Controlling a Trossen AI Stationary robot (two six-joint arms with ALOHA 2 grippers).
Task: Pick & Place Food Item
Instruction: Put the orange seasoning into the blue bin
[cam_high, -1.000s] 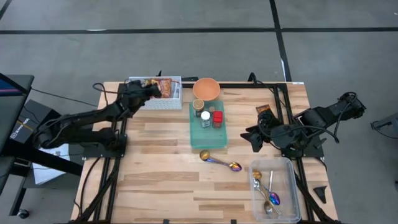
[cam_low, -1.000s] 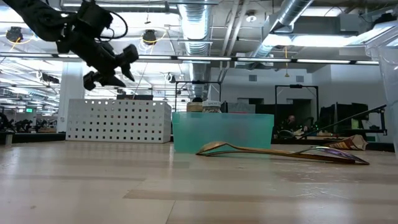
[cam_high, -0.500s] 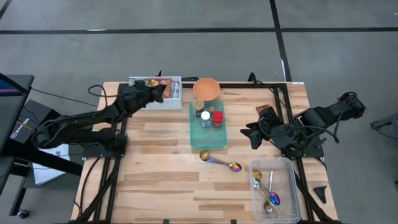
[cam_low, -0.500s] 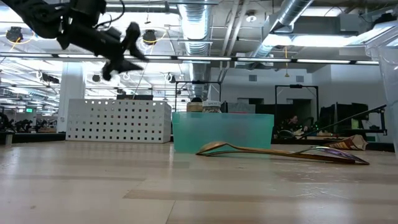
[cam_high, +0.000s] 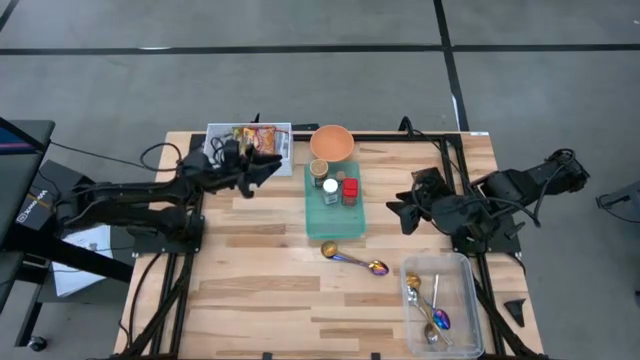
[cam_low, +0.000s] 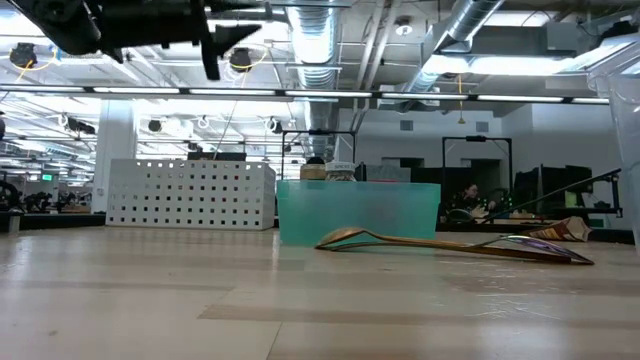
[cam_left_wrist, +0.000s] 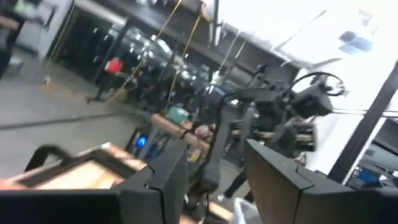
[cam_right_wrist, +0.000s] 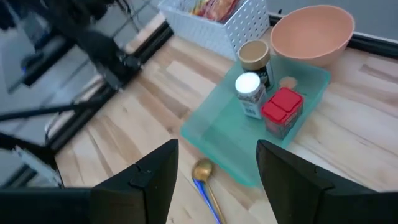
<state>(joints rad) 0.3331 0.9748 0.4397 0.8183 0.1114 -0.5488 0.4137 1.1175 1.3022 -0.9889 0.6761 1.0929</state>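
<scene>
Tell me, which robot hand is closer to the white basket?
The left. The left gripper hangs high above the level of the white basket, near its front corner. The right gripper is far off across the table, past the green tray.

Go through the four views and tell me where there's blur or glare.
High view: sharp, evenly lit, no glare on the table. Low view: bright ceiling lights, near tabletop soft, spoon fairly clear. Left wrist view: heavily motion-blurred, washed out at the top; left pincer open and empty. Right wrist view: tray and bowl slightly soft, no glare.
</scene>
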